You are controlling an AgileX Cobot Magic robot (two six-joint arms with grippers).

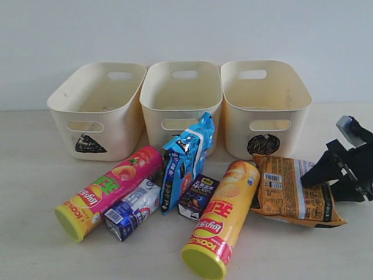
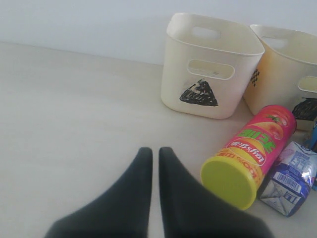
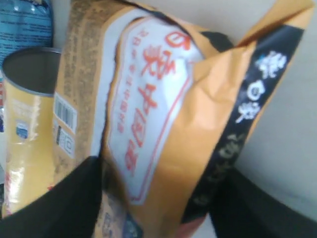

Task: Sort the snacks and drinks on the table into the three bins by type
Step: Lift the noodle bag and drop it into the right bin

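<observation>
orange-brown packet (image 3: 148,124) between right gripper (image 3: 163,173) jaws (contact unclear)

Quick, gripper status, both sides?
Left gripper: closed, empty.
Right gripper: jaws straddle the orange-brown packet; whether it is gripped cannot be told.

The packet (image 1: 294,195) lies on the table (image 1: 35,175) with one end between the fingers of the right gripper (image 1: 317,182). Against the packet's far side lies a tube (image 1: 224,224). Farther from the gripper come a carton (image 1: 198,197), the bag (image 1: 186,160), a second carton (image 1: 133,211) and another tube (image 1: 111,189), in that order. Three bins (image 1: 180,96) stand in a row behind them, and the one nearest the gripper is just behind the packet.
</observation>
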